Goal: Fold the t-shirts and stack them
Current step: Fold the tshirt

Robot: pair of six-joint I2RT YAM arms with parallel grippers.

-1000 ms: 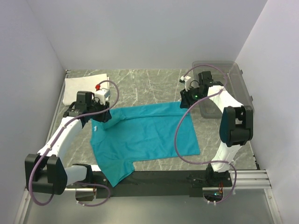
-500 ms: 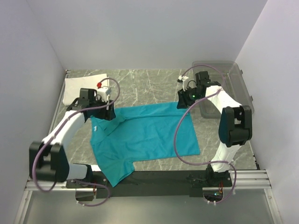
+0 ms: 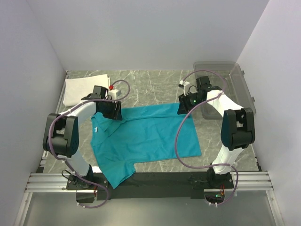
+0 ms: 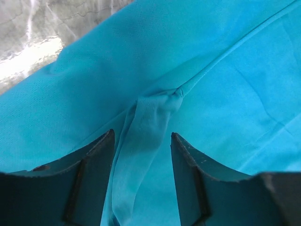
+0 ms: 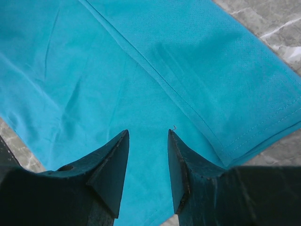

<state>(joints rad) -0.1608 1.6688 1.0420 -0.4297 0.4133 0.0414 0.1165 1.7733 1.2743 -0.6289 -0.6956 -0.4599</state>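
Partly cropped, teal tee [image 4: 211, 70] ridge sits btwn L end effector [image 4: 142, 134] tips.

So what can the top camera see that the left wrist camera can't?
Only the top view shows the whole teal t-shirt spread out, the folded white piece at the back left, and the clear bin. Only the left wrist view shows a bunched ridge of cloth lying between the open left jaws. Both show teal fabric on the marble table.

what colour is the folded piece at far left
The folded piece is white, clearest in top external view.
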